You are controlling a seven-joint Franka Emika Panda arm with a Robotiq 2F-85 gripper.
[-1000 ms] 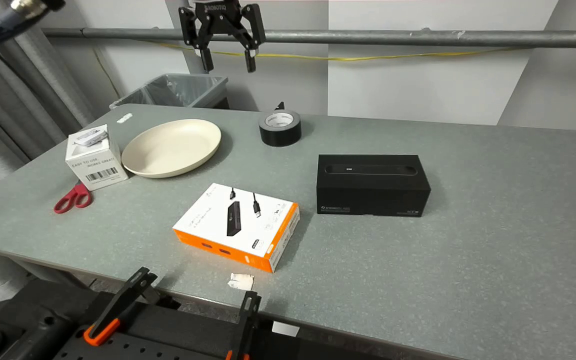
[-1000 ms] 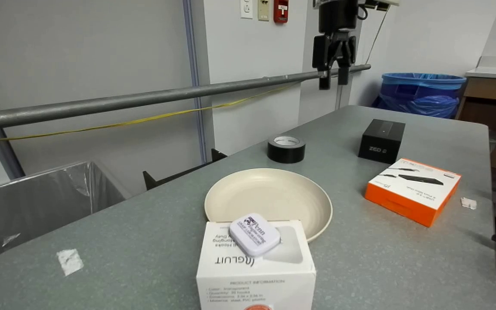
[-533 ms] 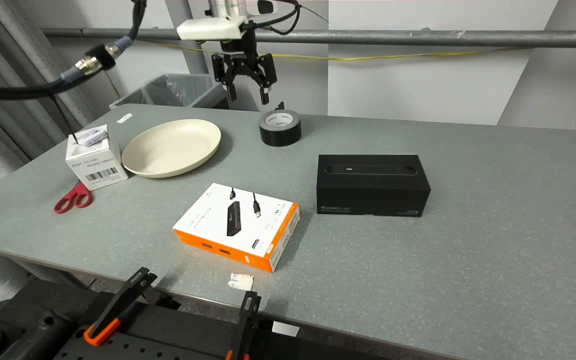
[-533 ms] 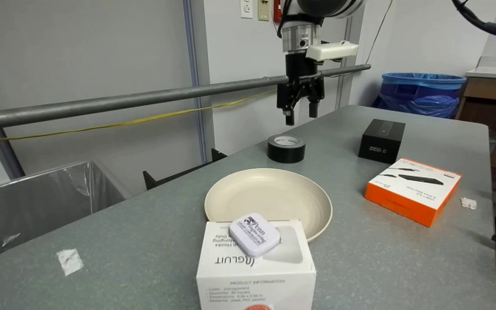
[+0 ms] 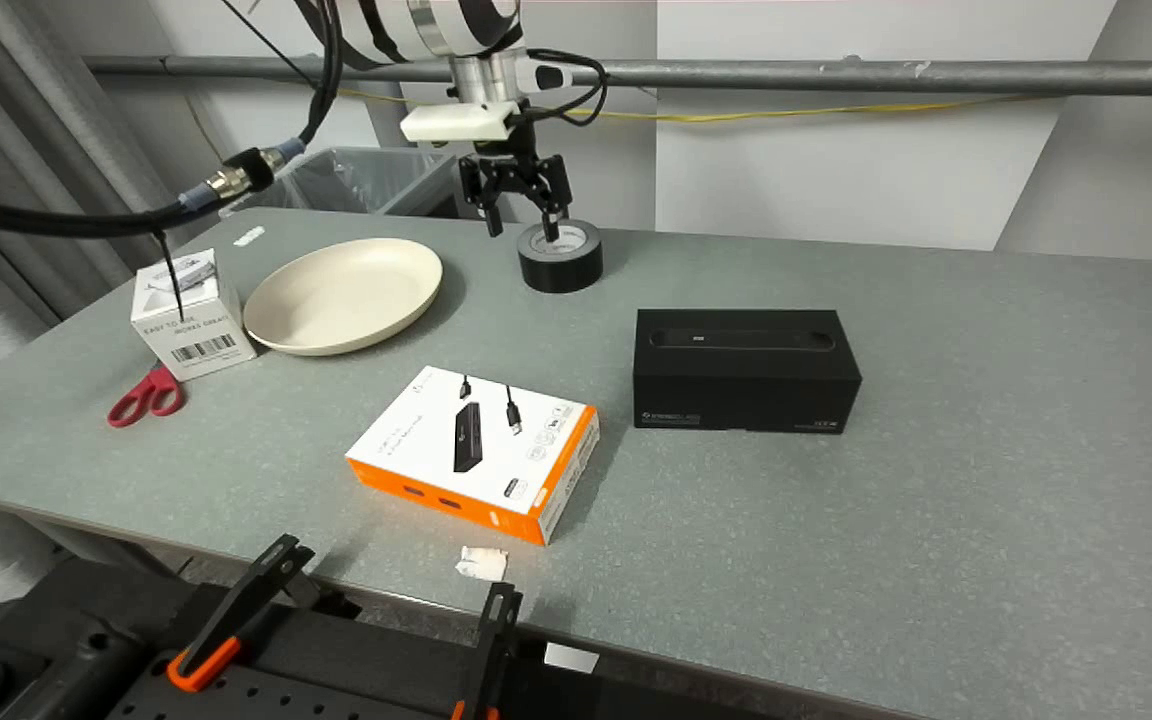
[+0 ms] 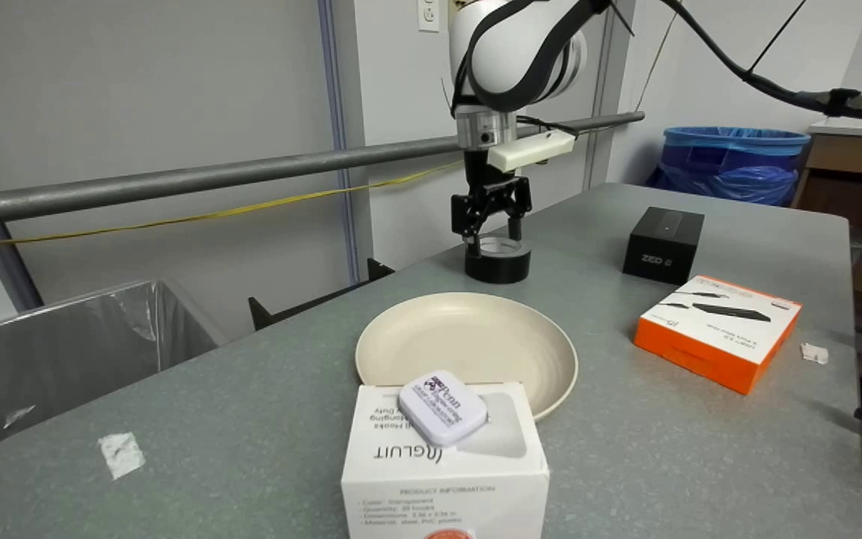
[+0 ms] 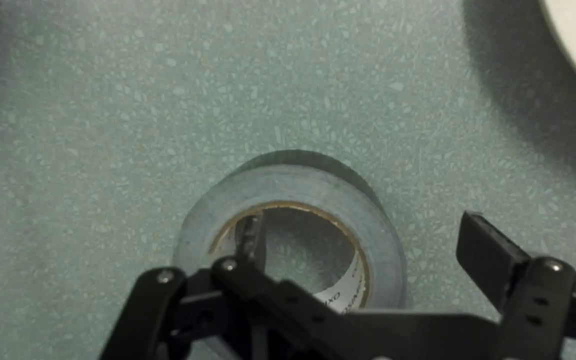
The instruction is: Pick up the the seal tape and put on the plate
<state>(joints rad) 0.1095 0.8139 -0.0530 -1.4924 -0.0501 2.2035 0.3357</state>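
Seal tape [image 5: 561,273] sits beneath the wide-spread, empty claw [image 5: 523,235] in an exterior view. In an exterior view, the plate [image 6: 468,329] lies low beside the claw. The wrist view has one finger [image 7: 251,242] over the tape's hole, one outside.

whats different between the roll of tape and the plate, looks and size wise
Colour: the tape roll has a black outer side, while the plate is cream.
Size: the plate is far wider than the tape roll.
Shape: the tape roll is a ring with a hole through its middle; the plate is a shallow dish with an unbroken centre.
Both are round and rest on the grey table.
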